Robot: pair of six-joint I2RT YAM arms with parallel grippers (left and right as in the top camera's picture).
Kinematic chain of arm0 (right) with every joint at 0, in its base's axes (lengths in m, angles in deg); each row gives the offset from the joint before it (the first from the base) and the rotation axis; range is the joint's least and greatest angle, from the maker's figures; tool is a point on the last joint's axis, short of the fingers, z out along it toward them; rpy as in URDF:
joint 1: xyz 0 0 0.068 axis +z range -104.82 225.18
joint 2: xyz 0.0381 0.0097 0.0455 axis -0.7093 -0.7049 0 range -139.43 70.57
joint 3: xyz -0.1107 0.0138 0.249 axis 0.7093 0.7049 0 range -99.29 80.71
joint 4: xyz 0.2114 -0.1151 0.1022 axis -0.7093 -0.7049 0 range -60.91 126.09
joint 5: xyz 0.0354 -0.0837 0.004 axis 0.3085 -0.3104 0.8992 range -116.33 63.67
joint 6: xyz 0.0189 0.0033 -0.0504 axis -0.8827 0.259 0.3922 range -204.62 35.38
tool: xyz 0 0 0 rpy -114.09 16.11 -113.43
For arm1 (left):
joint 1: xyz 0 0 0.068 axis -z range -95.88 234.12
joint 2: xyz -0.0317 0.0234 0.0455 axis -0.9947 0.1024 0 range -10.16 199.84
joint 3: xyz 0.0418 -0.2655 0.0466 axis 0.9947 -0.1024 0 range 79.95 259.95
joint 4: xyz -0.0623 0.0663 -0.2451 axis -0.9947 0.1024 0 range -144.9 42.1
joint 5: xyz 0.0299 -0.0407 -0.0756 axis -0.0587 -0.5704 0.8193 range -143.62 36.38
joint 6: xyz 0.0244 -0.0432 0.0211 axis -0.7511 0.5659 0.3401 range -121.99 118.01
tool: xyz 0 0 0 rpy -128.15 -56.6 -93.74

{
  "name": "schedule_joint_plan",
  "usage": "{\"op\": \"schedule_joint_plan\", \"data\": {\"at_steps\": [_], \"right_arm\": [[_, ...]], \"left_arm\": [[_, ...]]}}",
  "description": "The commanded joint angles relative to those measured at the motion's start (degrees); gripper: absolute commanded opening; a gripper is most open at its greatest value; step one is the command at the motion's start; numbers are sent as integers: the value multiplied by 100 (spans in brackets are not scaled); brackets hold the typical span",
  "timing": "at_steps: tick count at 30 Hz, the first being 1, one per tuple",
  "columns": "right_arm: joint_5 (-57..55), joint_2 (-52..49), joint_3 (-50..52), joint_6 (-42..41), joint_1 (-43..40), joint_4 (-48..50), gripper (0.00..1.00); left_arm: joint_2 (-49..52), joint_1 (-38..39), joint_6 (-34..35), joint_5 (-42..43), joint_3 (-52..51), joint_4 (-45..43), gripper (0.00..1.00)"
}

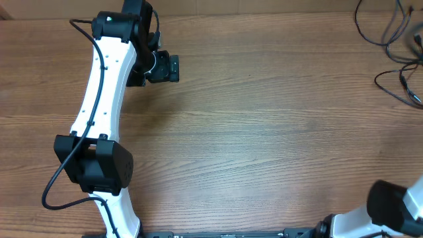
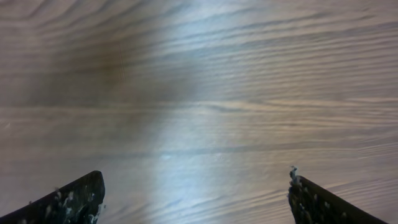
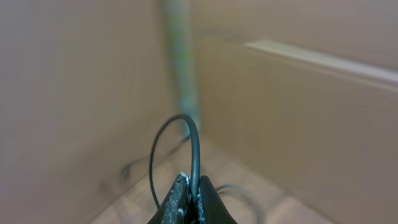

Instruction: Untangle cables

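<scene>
- We find the middle of the table [image 1: 264,132] to be bare wood from the near edge to the far edge, with wide room to pass.
- The left arm [image 1: 106,86] stretches along the left side from near to far and bars any sideways sweep there.
- Between the wide-spread fingers of the left gripper [image 2: 194,186] we see only wood.
- The cables [image 1: 396,39] sprawl over the far right corner and run off the frame.
- The right arm [image 1: 390,208] fills the near right corner.
- The right gripper [image 3: 189,196] is pinched on a cable loop [image 3: 194,143] that arches just ahead of it. Blurred tan surfaces [image 3: 74,93] flank it, and we cannot tell what they are.
</scene>
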Motion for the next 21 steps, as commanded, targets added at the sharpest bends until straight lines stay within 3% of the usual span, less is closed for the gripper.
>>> {"op": "schedule_joint_plan", "data": {"at_steps": [1,8,12,21], "right_arm": [[-66,155,-98,-678,-835,-173,4],[1609,168,-96,-782,-2398,-81,4],[2321,101,-87,-822,-3117,160,4],[4306,9,-111,-1886,-4704,1475,4]], "left_arm": [[39,155,-2,737,114,-341,94],[39,625,-4,1272,111,-1161,97],[44,962,-9,1250,111,-1362,97],[50,1609,-4,675,111,-1521,97]]}}
